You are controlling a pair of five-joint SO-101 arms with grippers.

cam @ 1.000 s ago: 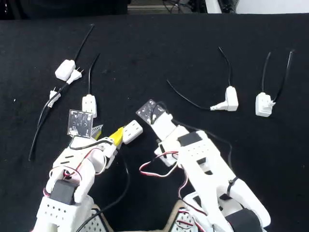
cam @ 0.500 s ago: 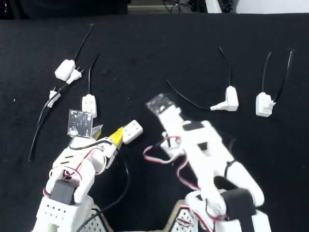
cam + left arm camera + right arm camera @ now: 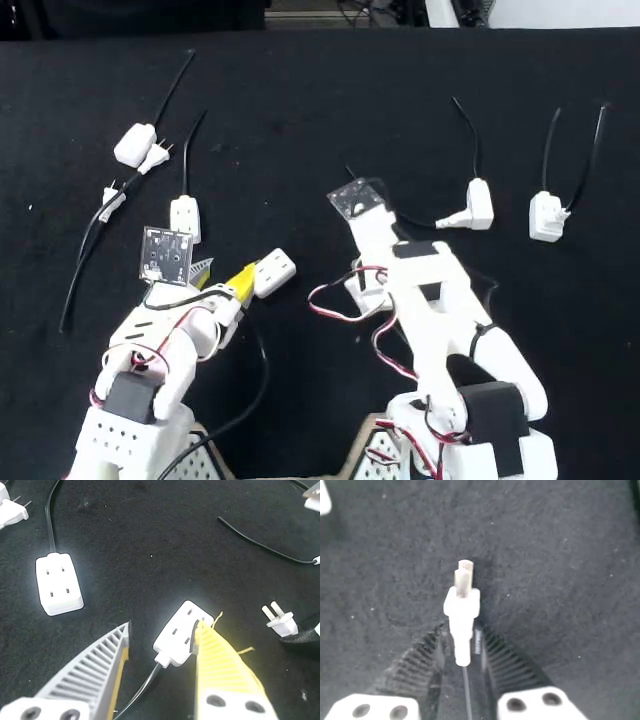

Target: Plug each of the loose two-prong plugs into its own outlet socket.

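Right gripper (image 3: 462, 636) is clamping a plug (image 3: 462, 605) by its body, prongs forward, apart from the socket (image 3: 180, 630) — left gripper (image 3: 161, 626) is sitting open astride it, yellow finger touching. Suggest pinning the socket first, then squaring prongs to slots before pushing.

A small white two-prong plug (image 3: 461, 615) is clamped by its body in the dark ribbed gripper (image 3: 462, 647), prongs pointing outward above a black felt-covered desk (image 3: 560, 555).
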